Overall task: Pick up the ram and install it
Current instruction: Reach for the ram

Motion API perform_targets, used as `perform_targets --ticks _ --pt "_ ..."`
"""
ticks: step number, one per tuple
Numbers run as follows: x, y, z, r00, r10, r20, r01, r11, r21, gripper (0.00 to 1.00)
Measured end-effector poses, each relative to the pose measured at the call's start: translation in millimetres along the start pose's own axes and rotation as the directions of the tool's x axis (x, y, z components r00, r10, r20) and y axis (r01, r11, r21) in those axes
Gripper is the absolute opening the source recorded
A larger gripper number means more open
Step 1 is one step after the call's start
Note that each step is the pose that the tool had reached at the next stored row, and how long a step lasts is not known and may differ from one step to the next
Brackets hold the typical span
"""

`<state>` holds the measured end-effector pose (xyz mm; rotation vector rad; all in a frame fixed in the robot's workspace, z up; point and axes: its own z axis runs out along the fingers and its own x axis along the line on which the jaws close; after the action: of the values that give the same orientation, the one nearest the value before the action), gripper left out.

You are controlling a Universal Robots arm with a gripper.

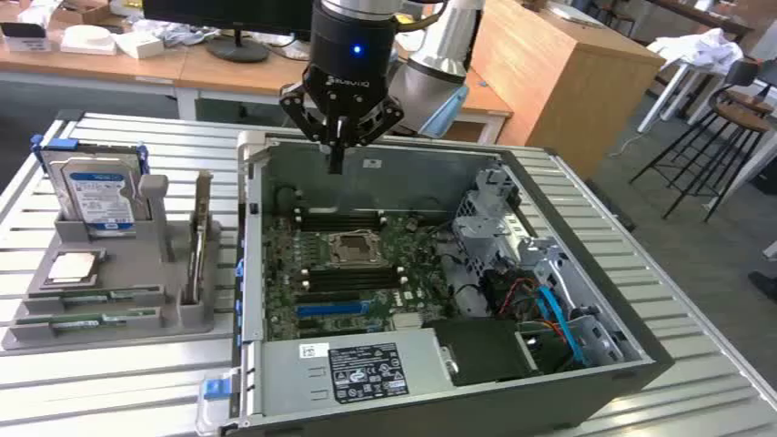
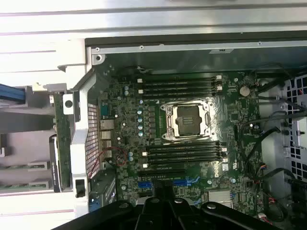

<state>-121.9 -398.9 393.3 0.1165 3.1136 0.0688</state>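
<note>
The slatted silver metal worktop [image 1: 109, 391] carries a large open grey desktop computer case [image 1: 413, 173], its lid off and its green motherboard [image 1: 352, 291] exposed. The long black memory slots [image 1: 346, 220] either side of the square processor socket look empty, so nothing appears installed yet.

Just beside the case, on the exterior view's left, sits a grey moulded plastic parts holder [image 1: 182, 309]. The black two-fingered tool [image 1: 337, 164] hangs over the case's far rim, above the motherboard, fingers pressed together and pinching nothing.

The ram [image 1: 87, 297], a narrow green circuit-board stick, lies flat in a groove of the holder, well apart from the tool, with a second similar stick alongside. Judging by this, both pick-up and installation remain.
</note>
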Motion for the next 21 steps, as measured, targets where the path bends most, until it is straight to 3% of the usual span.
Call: perform_targets --ticks 13,21 --pt "0.7 0.0 0.1 1.0 0.0 0.0001 0.0 1.0 -0.0003 0.1" --pt "14.5 -1.1 -0.2 1.0 0.0 0.0 0.0 1.0 -0.0001 0.1"
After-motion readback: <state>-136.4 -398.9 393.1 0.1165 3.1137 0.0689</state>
